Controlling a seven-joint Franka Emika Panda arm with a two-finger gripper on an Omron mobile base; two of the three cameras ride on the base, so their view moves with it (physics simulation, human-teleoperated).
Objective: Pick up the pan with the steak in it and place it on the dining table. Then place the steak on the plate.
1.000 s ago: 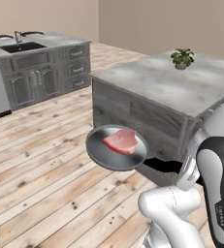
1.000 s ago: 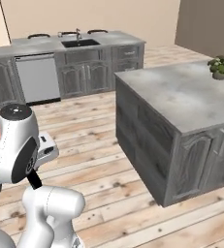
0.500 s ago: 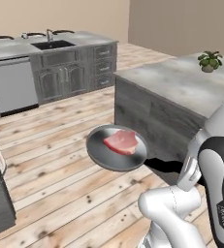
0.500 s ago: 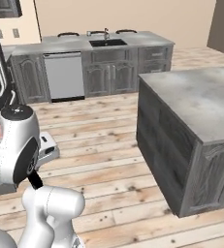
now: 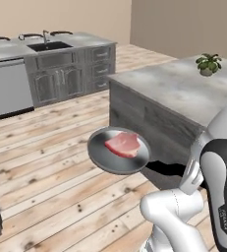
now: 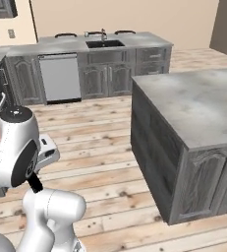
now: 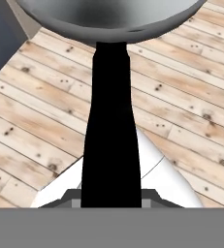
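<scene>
here, a pan of steak rides above the kitchen floor

midway through the carry, the pan [image 5: 119,150] hangs in the air at the centre of the left base view, level, with bare wood floor [image 5: 46,147] beneath it. the steak [image 5: 121,144] lies flat in the pan, slightly toward the right rim. the black handle [image 7: 111,135] runs from the pan back toward the arm; in the hand view it fills the middle of the frame, from the grey bowl at the top edge down to the bottom. the gripper's fingers show at the bottom there, on either side of the handle; judging by the handle's fixed place along the hand's axis, they are pinching the handle, pressed tight on it.

the dining table [image 5: 51,47], the long top with the black sink [image 5: 50,46] and faucet, sits at the upper left of the left base view and the top centre of the right base view [image 6: 105,43], well apart from the pan. a grey island [image 5: 179,88] with a small plant [image 5: 208,64] stands to the right, nearer the pan. i cannot make out the plate.

risks, as judgement: the pan is held only by the end of a long handle, so it could twist or droop in the grip, and the steak could slide off. a sudden turn of the base might do the same. the island's corner is near the pan's right edge, and a swing could clip it.
</scene>
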